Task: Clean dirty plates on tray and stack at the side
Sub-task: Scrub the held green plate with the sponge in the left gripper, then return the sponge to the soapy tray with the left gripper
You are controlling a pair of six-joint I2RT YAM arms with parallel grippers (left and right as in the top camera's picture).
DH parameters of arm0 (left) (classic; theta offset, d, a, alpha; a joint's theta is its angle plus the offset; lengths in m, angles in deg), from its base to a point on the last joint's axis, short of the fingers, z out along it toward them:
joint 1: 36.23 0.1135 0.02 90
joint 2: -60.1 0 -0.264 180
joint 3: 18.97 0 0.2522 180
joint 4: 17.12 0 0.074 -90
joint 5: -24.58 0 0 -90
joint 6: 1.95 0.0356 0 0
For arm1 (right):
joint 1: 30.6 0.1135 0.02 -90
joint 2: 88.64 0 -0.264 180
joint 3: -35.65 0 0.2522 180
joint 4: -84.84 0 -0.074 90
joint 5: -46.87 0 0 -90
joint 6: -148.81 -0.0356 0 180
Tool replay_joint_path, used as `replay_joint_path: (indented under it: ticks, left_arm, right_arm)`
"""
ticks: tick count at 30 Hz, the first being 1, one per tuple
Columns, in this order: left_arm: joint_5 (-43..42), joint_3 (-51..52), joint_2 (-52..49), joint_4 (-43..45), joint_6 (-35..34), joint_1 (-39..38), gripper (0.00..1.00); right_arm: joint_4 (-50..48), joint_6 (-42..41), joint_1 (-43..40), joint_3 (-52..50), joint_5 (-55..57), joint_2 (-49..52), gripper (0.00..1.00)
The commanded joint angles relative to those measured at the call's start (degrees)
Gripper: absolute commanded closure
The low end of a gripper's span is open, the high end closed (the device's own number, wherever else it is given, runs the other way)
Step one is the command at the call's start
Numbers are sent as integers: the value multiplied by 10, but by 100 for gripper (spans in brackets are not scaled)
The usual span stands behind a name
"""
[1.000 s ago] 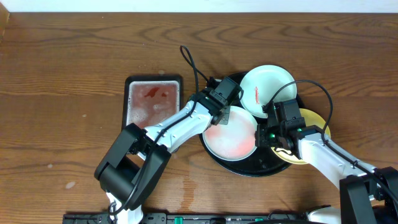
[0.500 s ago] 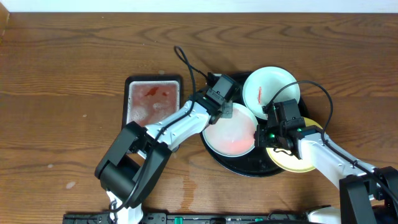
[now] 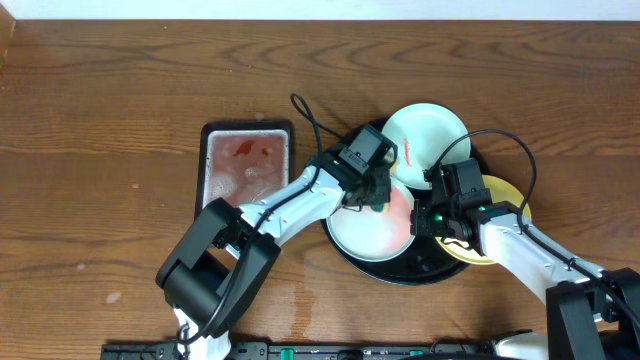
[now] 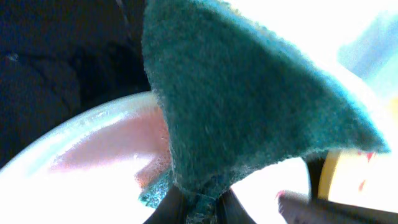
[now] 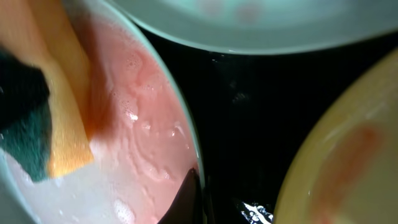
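Left gripper [image 3: 375,192], at the centre of the overhead view, is clenched on a teal sponge [image 4: 249,93] and presses it onto the upper edge of the pink-smeared plate [image 3: 365,235]. The left wrist view shows the sponge pinched at its lower corner between closed jaws. Right gripper [image 3: 422,214] is clenched at the right rim of the same plate, where one dark finger [image 5: 186,193] shows against the edge; it appears to pinch the rim and steady the plate. All three plates are on or overlapping the round black tray [image 3: 400,272], right of centre. The pink-smeared plate lies at the tray's lower left, covered in soapy reddish film. The white plate [image 3: 430,135] sits at the upper right with a red streak. The yellow plate [image 3: 500,190] overhangs the tray's right edge, half hidden under the right arm, with a reddish smear. By these views the task is at an early stage: one plate is being scrubbed, two look unwashed, and none is stacked at the side. A small rectangular tray [image 3: 247,165] of pink-stained foam lies left of the arms. The surface is a dark wood-grain table [image 3: 100,120], and a pale wall strip runs along the top of the frame.
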Motion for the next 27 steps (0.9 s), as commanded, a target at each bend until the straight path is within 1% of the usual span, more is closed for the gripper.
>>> replay_joint_path:
  ticks: [1, 6, 8, 10, 13, 17, 19, 20, 22, 24, 25, 26, 27]
  left_arm:
    - [-23, 9, -13, -61, 0, -5, 92]
    - [-22, 9, -13, -164, 0, -4, 92]
    - [-3, 9, -12, -195, 1, -2, 92]
    - [17, 8, -8, -212, 1, 5, 93]
    - [19, 1, 14, -227, 17, 19, 92]
    - [38, -3, 85, -247, 31, 37, 93]
    - [61, -3, 129, -261, 35, 47, 92]
    - [78, -3, 153, -271, 35, 54, 93]
    - [113, -3, 194, -294, 38, 73, 93]
    - [135, -3, 224, -316, 50, 95, 93]
    - [146, -3, 235, -327, 54, 109, 92]
    - [157, -2, 244, -336, 65, 128, 93]
    - [164, -1, 247, -342, 70, 140, 92]
  right_arm:
    - [20, 17, 4, -22, 29, 17, 99]
    - [19, 16, 4, -22, 29, 17, 99]
    - [20, 15, 4, -22, 29, 17, 99]
    - [19, 15, 4, -22, 29, 17, 99]
    - [18, 15, 4, -22, 29, 17, 99]
    - [16, 18, 4, -22, 29, 17, 99]
    - [16, 28, 4, -22, 29, 17, 92]
    - [18, 32, 4, -22, 29, 17, 85]
    - [30, 33, 7, -22, 23, 18, 81]
    - [34, 33, 13, -24, 13, 18, 82]
    - [33, 33, 17, -25, 14, 18, 85]
    - [32, 33, 20, -25, 15, 18, 96]
    - [29, 33, 21, -25, 14, 18, 99]
